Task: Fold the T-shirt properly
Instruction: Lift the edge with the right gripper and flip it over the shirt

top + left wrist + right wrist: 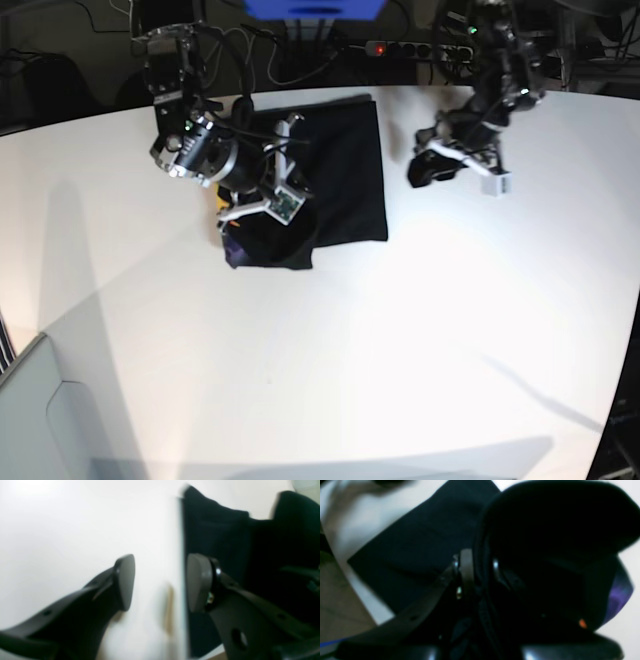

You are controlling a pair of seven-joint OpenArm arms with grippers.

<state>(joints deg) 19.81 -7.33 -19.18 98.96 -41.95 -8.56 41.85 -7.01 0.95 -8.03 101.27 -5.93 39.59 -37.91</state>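
The black T-shirt [345, 170] lies partly folded on the white table [350, 350], at the back middle. My right gripper [245, 212] is over the middle of the shirt. In the right wrist view this gripper [481, 570] is shut on a bunched fold of the T-shirt [420, 547], with a purple patch [618, 595] and an orange speck showing on the lifted cloth. My left gripper [422, 172] hovers over bare table just right of the shirt. Its view shows it [161, 582] open and empty, with the T-shirt [215, 530] edge beside the right finger [198, 582].
A power strip [400, 48], cables and a blue box [315, 8] sit behind the table's far edge. A grey panel [30, 400] stands at the lower left corner. White tabletop stretches in front of the shirt.
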